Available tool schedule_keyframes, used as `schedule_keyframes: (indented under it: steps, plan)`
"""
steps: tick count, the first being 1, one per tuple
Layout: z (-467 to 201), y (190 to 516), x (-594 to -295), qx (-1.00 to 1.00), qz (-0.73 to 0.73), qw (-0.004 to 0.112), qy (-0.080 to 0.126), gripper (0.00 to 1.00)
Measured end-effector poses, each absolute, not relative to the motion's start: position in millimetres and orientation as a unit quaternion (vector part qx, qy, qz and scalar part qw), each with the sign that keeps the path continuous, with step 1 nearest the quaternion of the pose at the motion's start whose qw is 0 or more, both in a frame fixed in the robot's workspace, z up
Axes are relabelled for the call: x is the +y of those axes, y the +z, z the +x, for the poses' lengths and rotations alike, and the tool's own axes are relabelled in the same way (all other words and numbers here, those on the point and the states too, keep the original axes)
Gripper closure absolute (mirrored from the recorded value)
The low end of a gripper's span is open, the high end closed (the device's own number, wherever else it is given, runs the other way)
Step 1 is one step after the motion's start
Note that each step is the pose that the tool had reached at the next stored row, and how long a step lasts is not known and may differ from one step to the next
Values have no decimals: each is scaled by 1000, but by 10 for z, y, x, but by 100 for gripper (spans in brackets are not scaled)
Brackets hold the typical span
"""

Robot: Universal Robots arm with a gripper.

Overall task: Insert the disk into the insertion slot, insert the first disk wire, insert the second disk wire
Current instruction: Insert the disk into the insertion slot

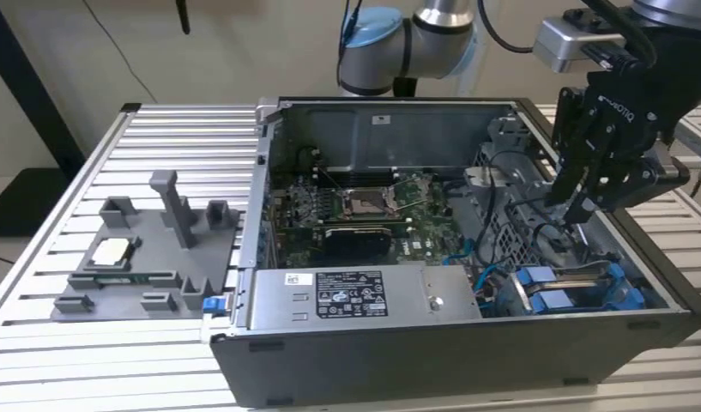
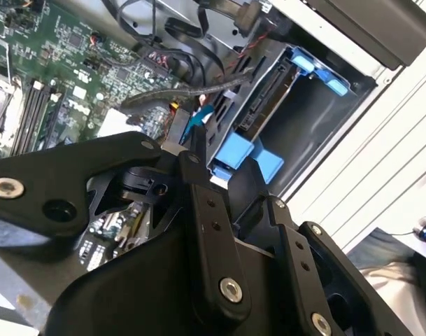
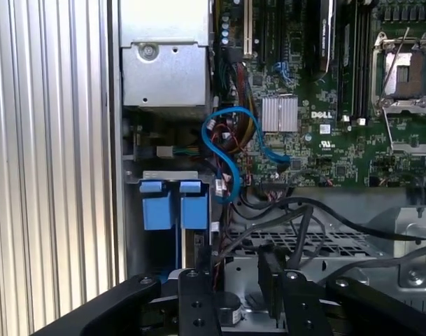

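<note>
Our hand (image 1: pixel 580 213) hangs among loose wires (image 3: pixel 303 203) near the disk (image 1: pixel 573 290), lower right. We cannot tell its grip. It could snag a wire.

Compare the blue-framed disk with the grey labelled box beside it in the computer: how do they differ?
The disk wears bright blue plastic tabs; the grey box is bare metal with a printed label. The disk stands on edge, showing a slim side; the grey box shows its broad labelled face. The grey box looks far bulkier than the disk. Both sit inside the open computer case, along its near wall in the exterior view.
</note>
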State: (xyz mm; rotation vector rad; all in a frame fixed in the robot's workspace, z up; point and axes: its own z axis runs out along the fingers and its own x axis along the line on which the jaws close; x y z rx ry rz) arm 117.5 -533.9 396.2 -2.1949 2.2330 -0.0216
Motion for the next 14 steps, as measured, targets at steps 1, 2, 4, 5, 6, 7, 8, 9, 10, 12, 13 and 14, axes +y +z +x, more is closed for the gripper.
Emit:
schedule_keyframes:
  steps: [1, 2, 4, 5, 6, 7, 8, 9, 10, 12, 13, 14]
  plan:
    - [1166, 3963, -5327, 713, -701, 6, -7, 60]
    - [1157, 3966, -5320, 713, -701, 6, -8, 60]
    - [1144, 3970, -5310, 713, -701, 7, -9, 60]
    - [1140, 3968, -5300, 713, -701, 8, -10, 60]
    - [1137, 3964, -5285, 713, -701, 12, -13, 60]
    - [1134, 3960, -5271, 713, -701, 15, -16, 60]
    - [1130, 3956, -5256, 713, -701, 18, -20, 60]
    - [1128, 3952, -5241, 713, -701, 22, -23, 60]
    - [1126, 3951, -5233, 713, -701, 24, -25, 60]
    - [1123, 3972, -5233, 713, -701, 24, -25, 60]
    - [1122, 3979, -5233, 713, -701, 24, -25, 60]
    - [1120, 3980, -5232, 713, -701, 24, -25, 60]
